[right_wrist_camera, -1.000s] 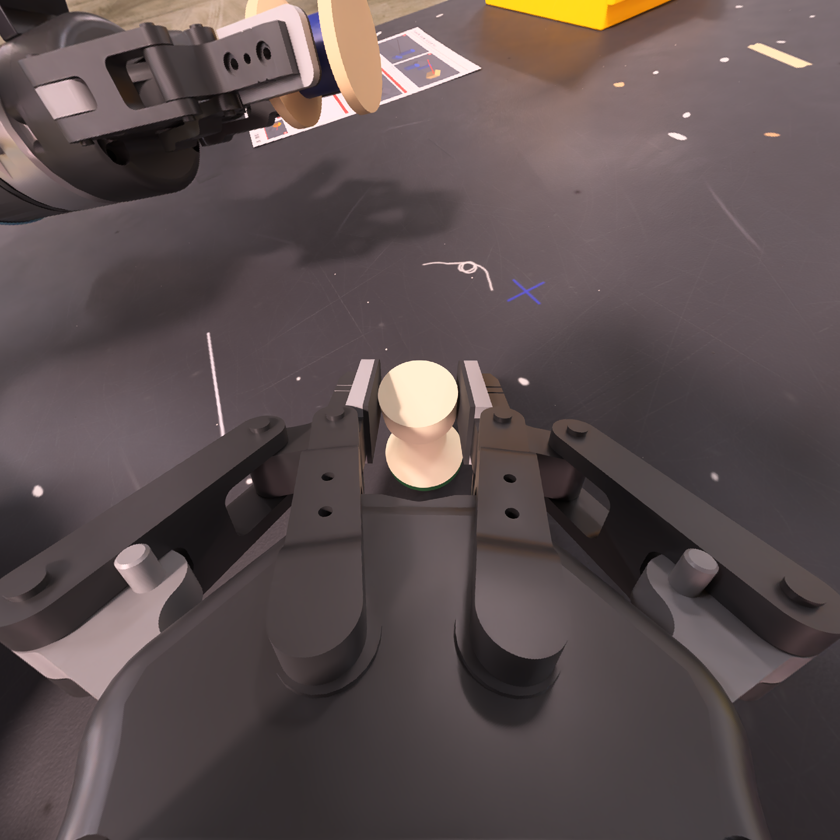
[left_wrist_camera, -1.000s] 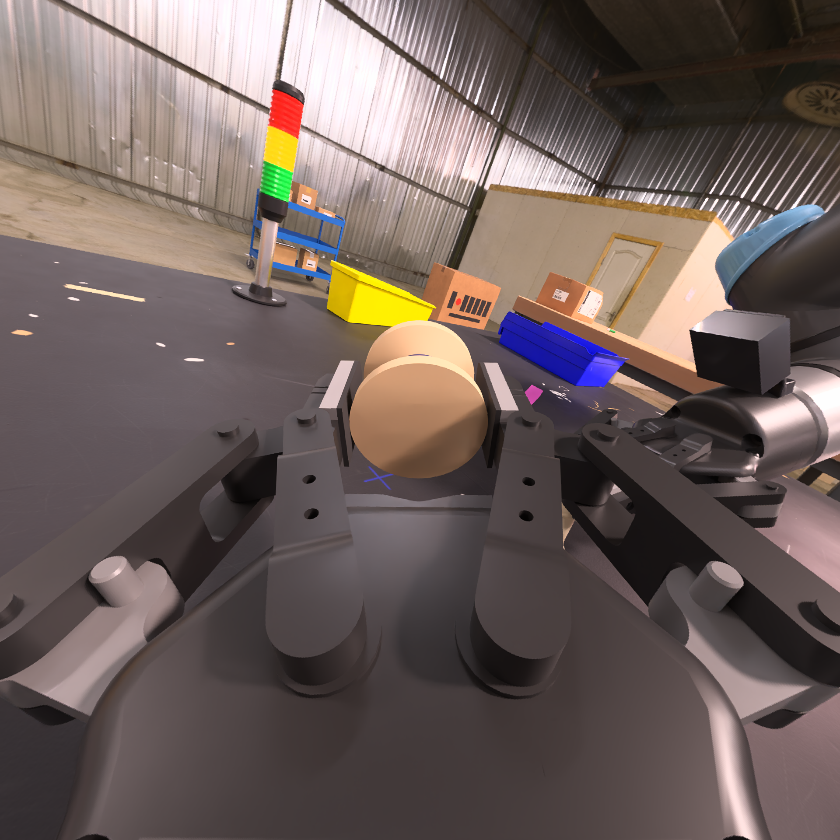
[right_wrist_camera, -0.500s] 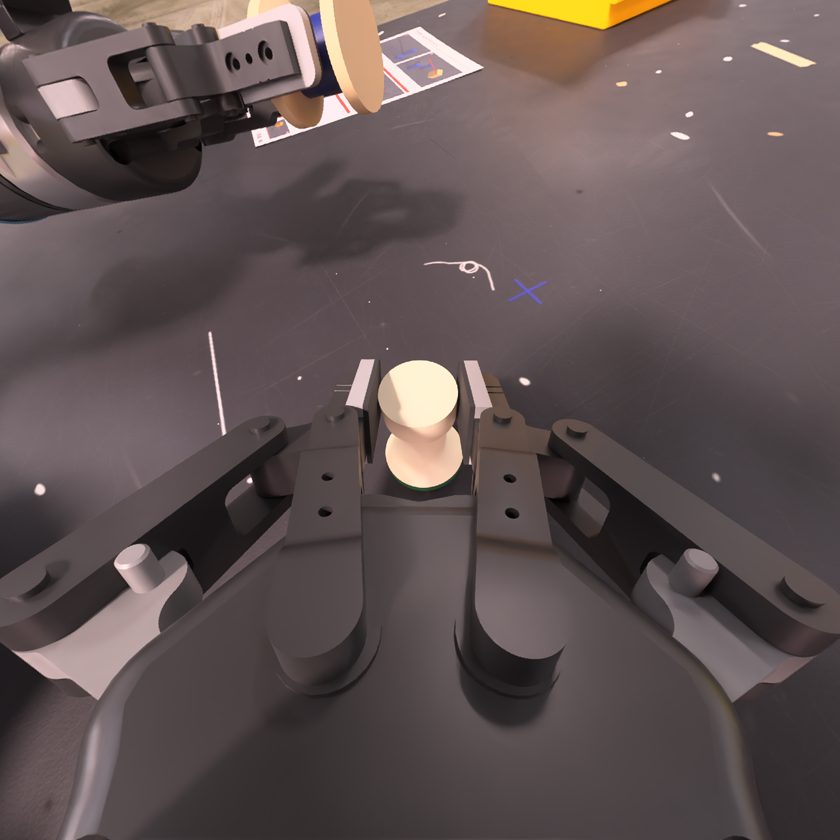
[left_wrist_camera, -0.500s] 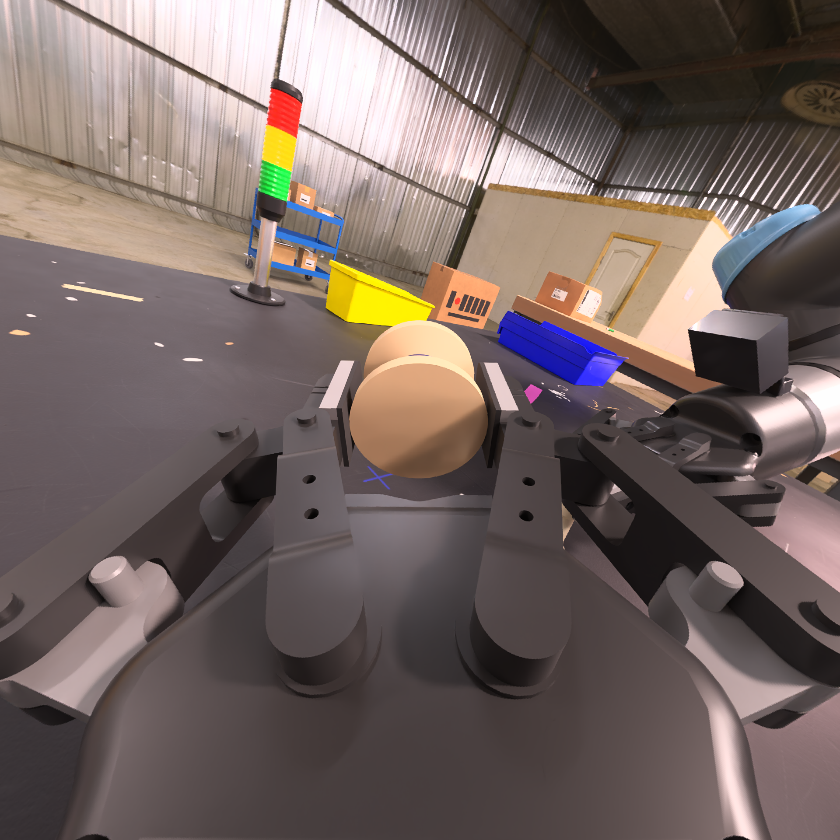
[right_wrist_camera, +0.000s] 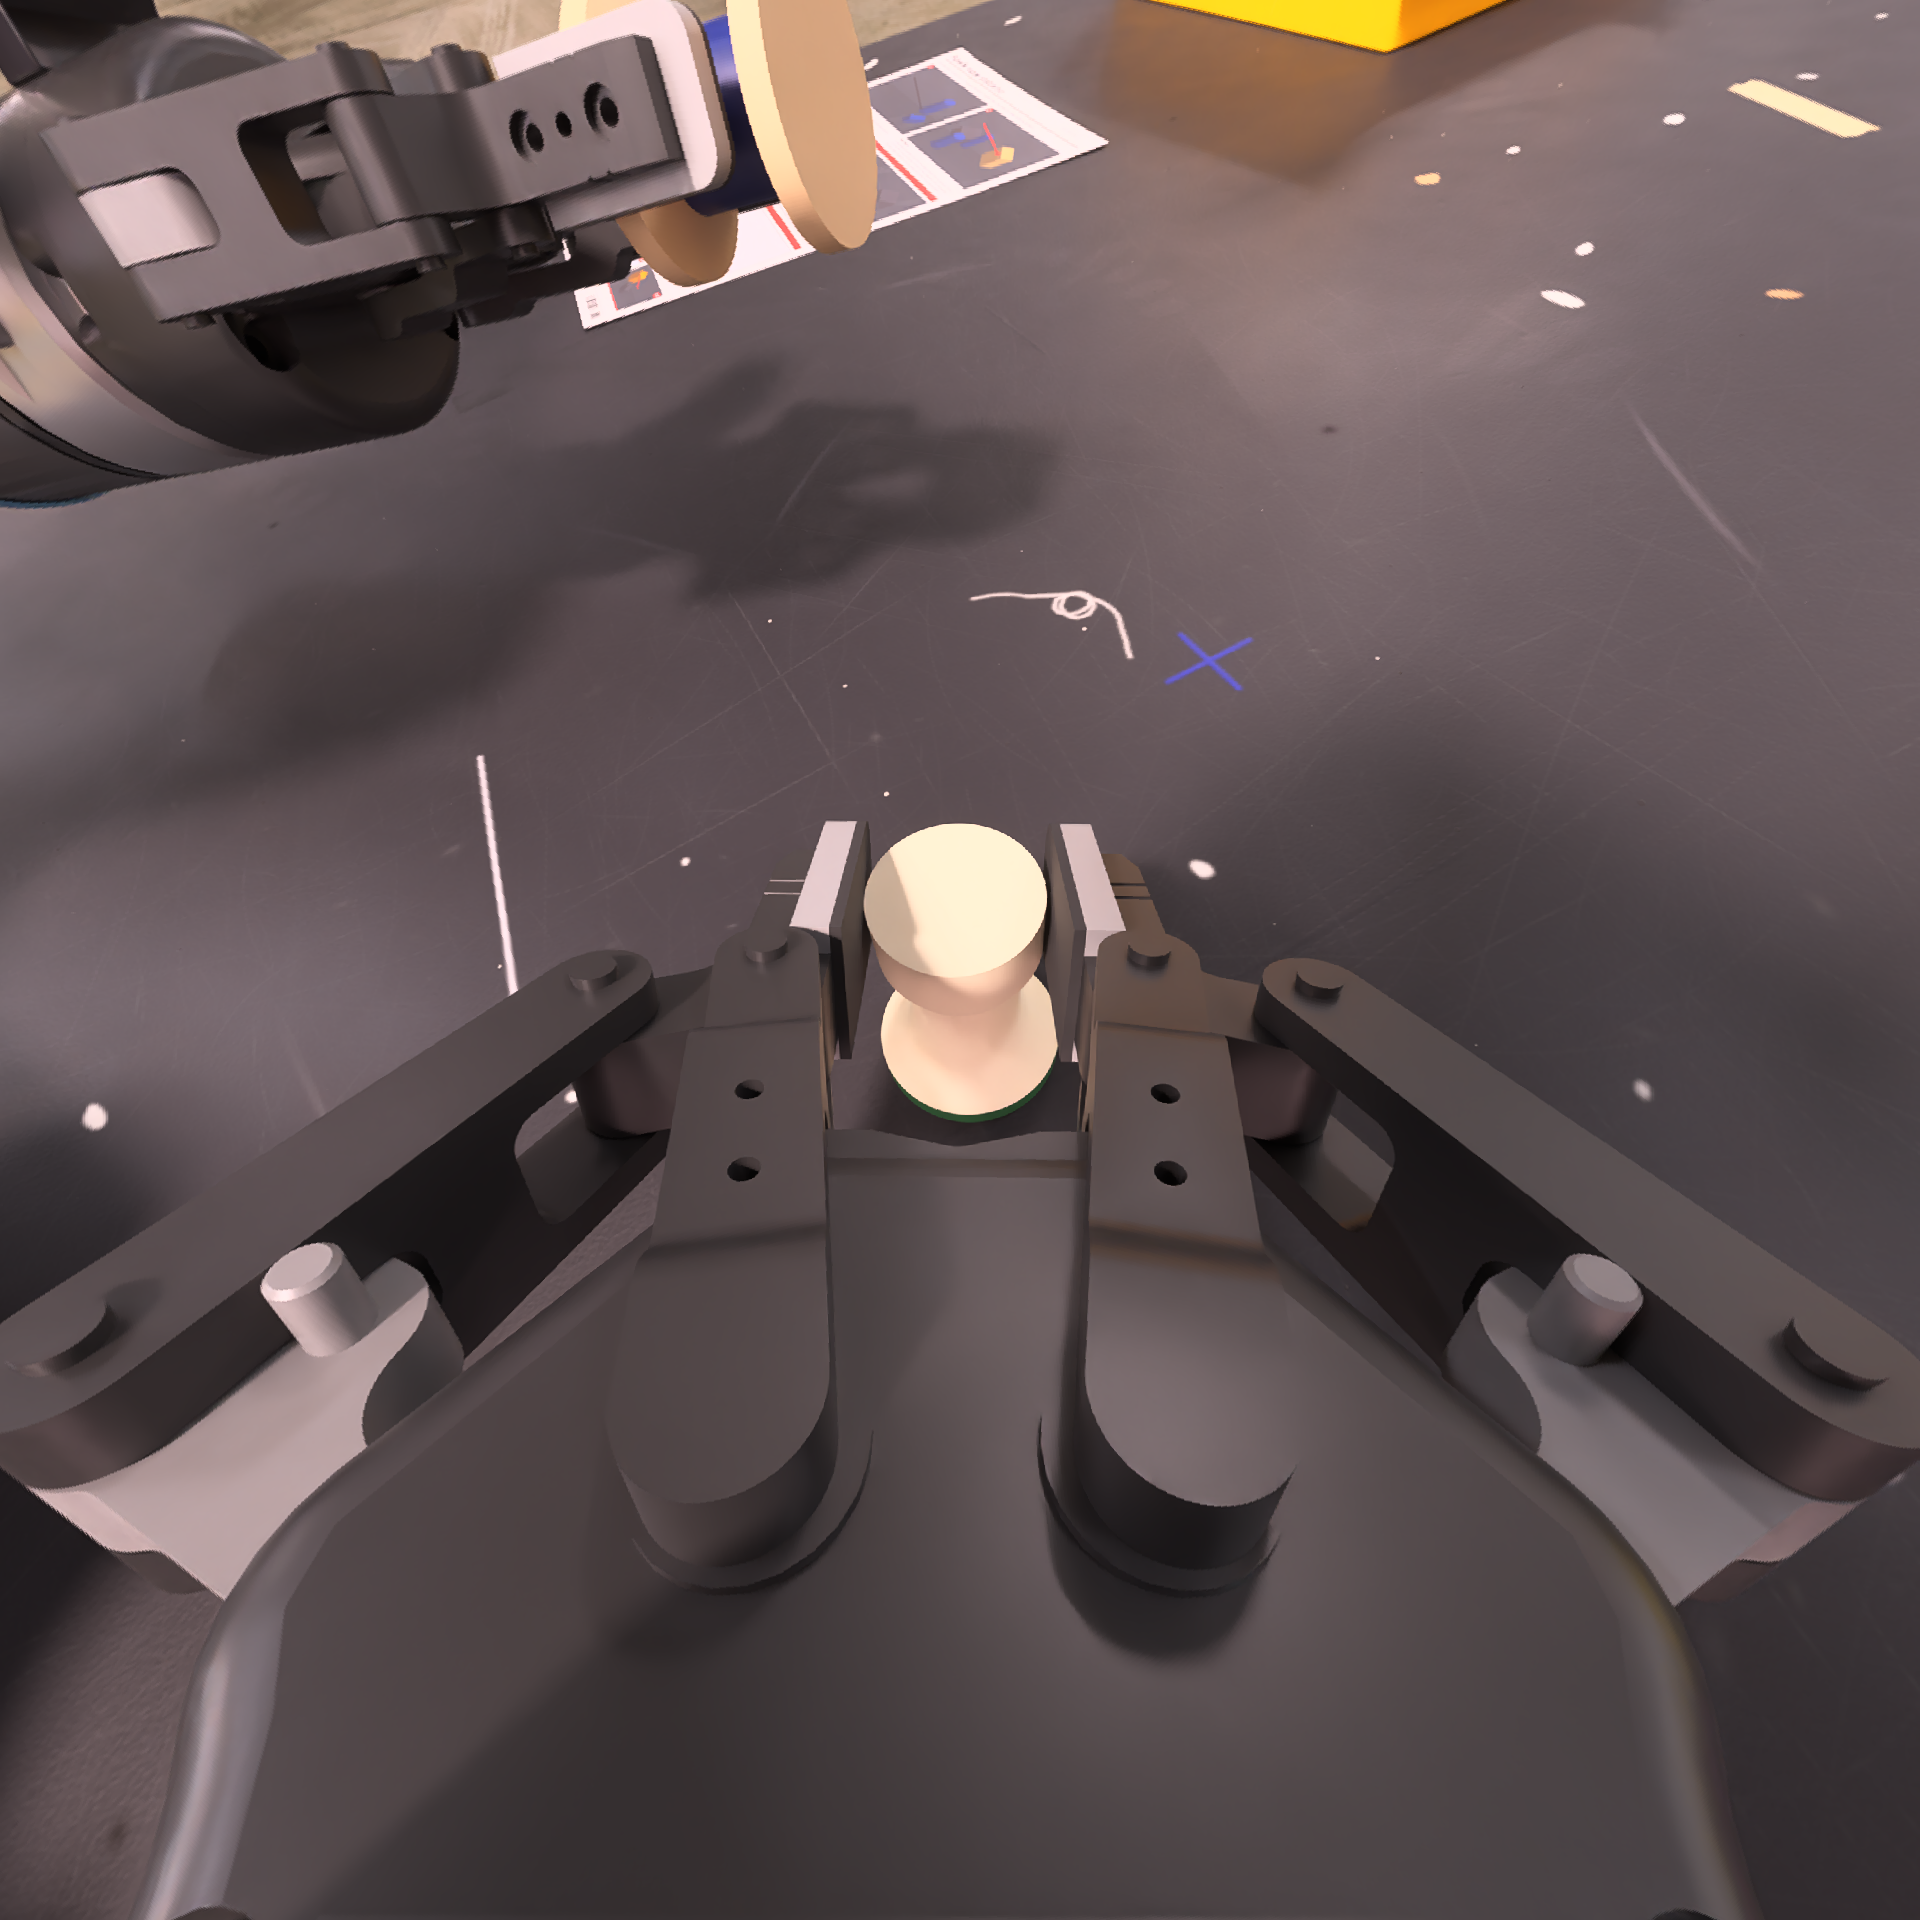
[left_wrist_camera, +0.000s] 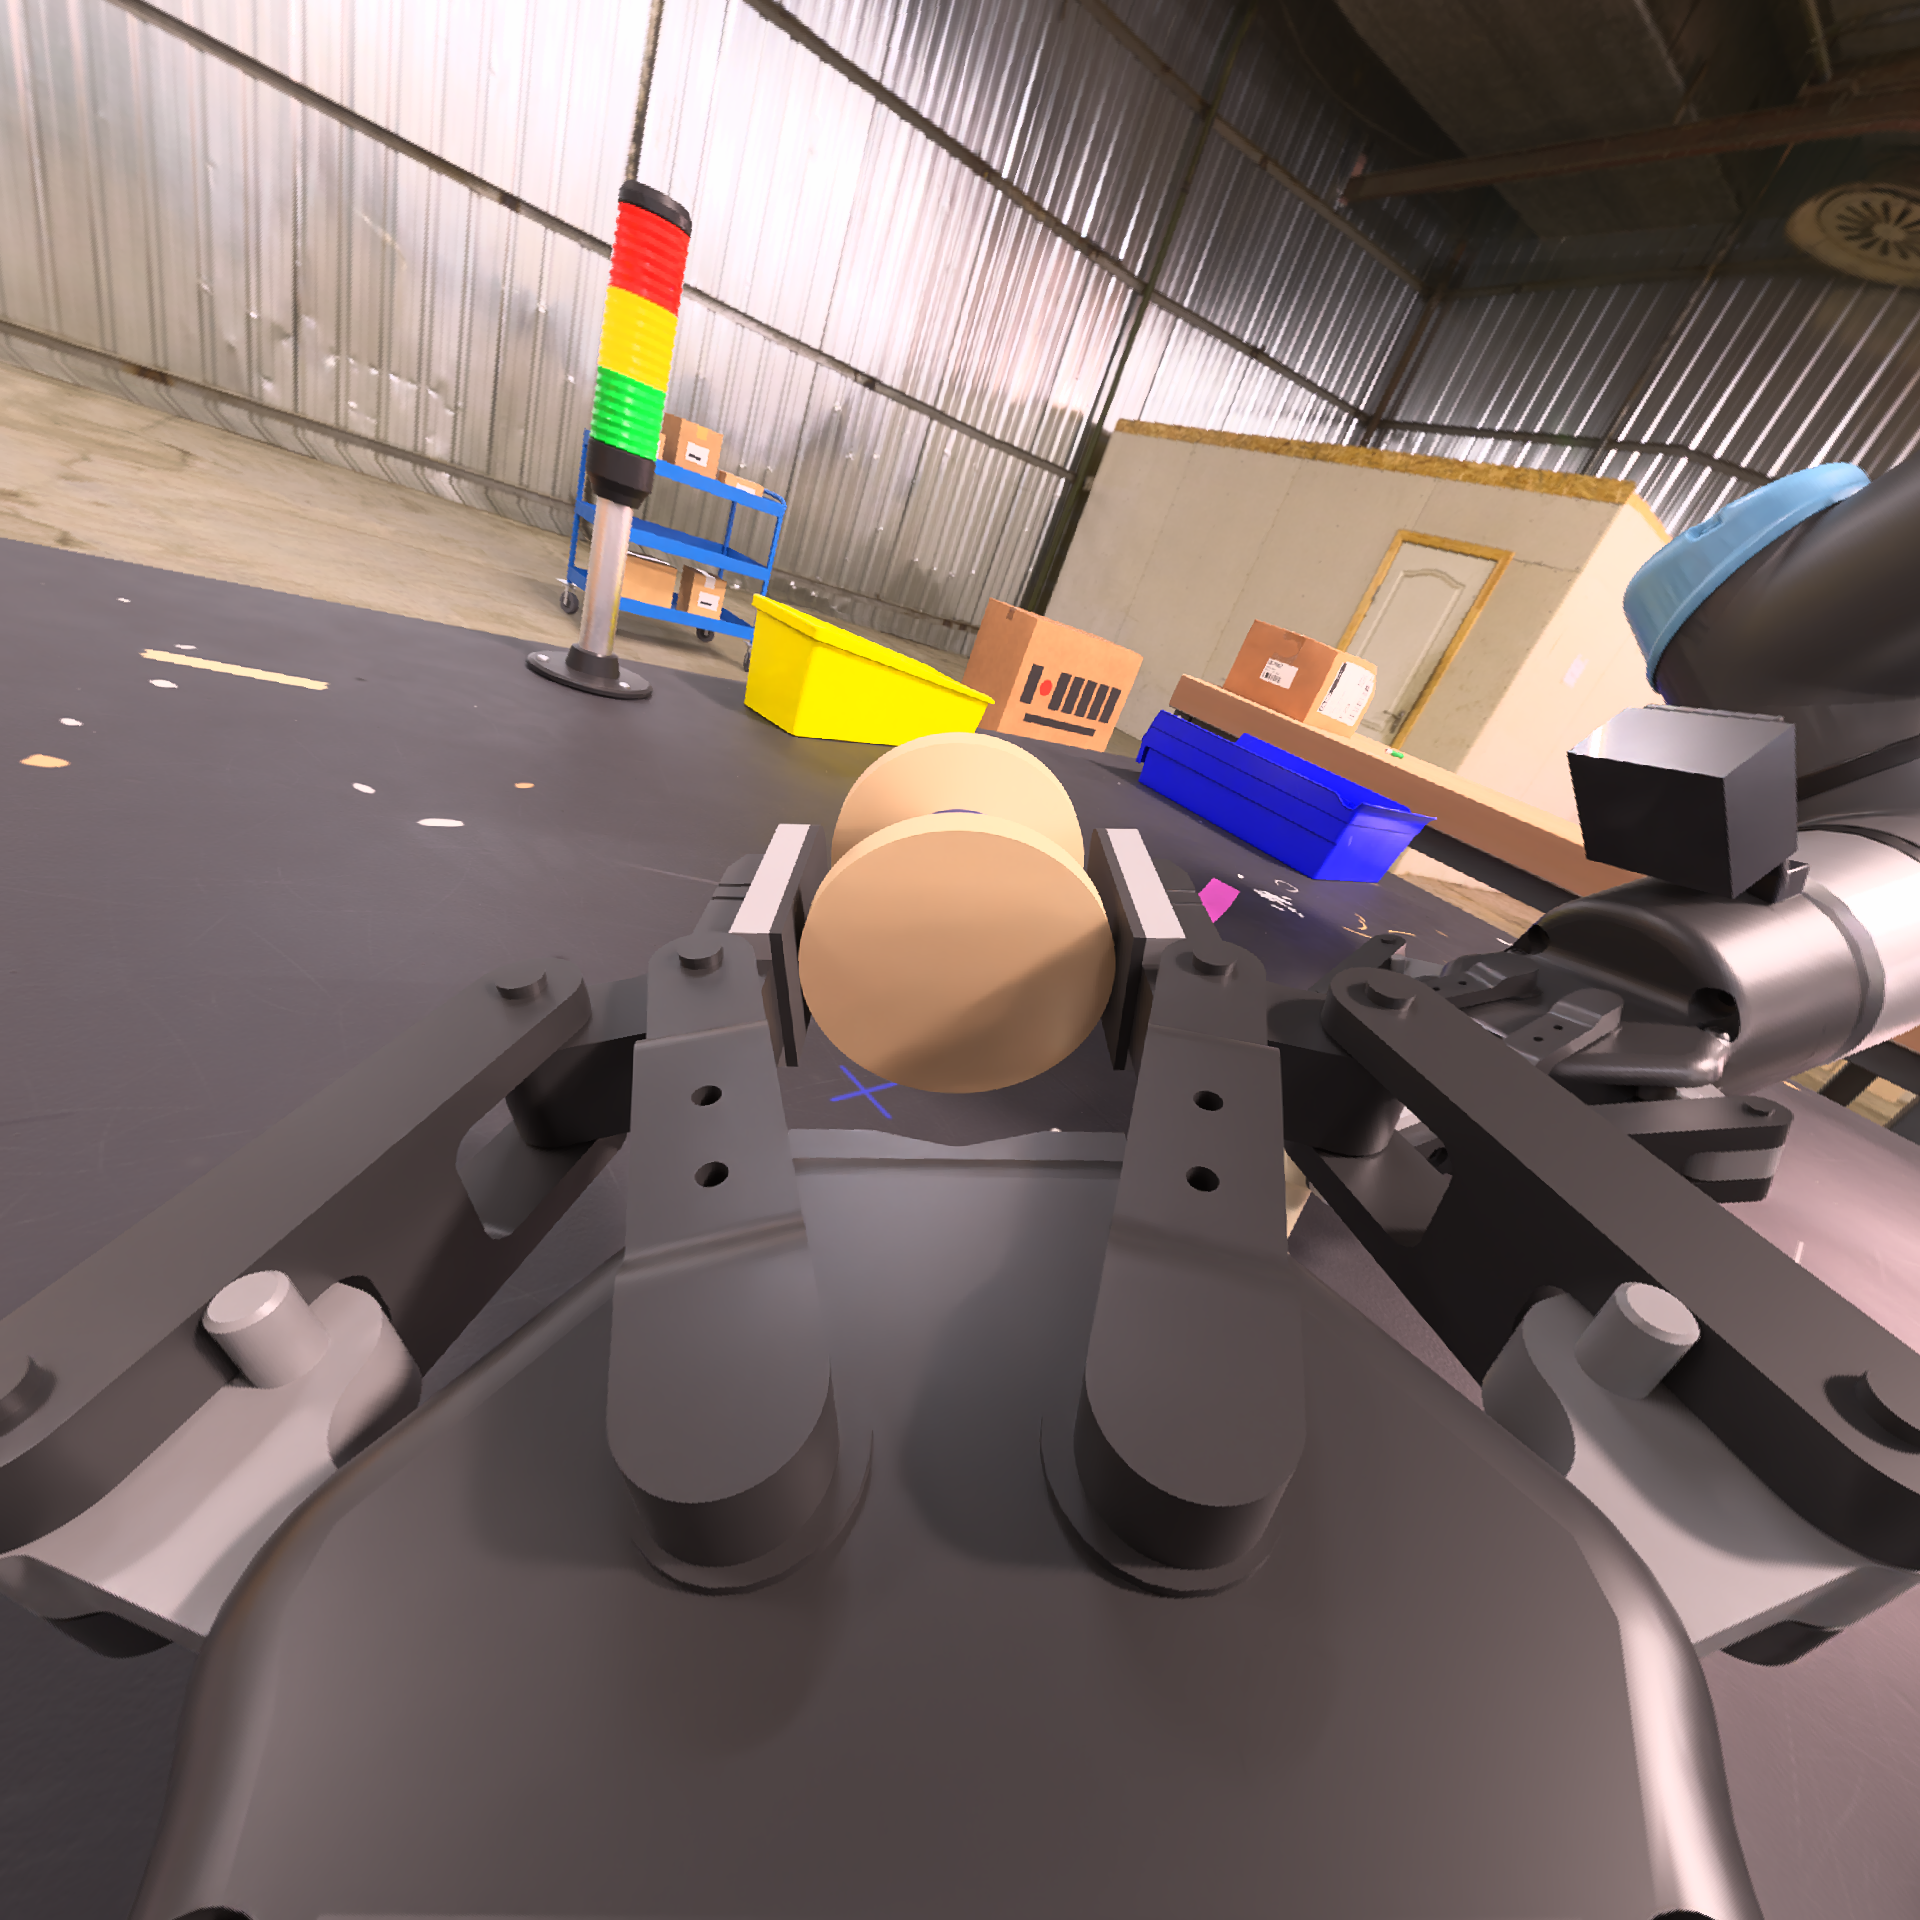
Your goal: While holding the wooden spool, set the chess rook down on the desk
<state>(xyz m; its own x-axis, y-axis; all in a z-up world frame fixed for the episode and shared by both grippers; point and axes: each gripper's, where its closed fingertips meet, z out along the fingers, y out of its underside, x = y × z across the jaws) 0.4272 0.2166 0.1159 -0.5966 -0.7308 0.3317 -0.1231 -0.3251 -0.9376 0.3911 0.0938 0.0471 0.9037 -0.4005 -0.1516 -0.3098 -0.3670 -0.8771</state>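
My left gripper (left_wrist_camera: 956, 883) is shut on the wooden spool (left_wrist_camera: 956, 951), a tan spool with two round flanges, held above the dark desk (left_wrist_camera: 312, 914). The spool also shows in the right wrist view (right_wrist_camera: 800, 114), with a dark blue core, held at the upper left. My right gripper (right_wrist_camera: 961, 883) is shut on the cream chess rook (right_wrist_camera: 961, 914), which has a green felt base and hangs over the desk (right_wrist_camera: 1455, 520). The right gripper shows at the right of the left wrist view (left_wrist_camera: 1538, 1018).
A yellow bin (left_wrist_camera: 852, 681), a blue bin (left_wrist_camera: 1278, 805) and a signal tower (left_wrist_camera: 629, 436) stand at the desk's far side. A printed sheet (right_wrist_camera: 935, 156) lies under the left gripper. A blue cross (right_wrist_camera: 1208, 661) and a white scribble (right_wrist_camera: 1070, 608) mark the desk.
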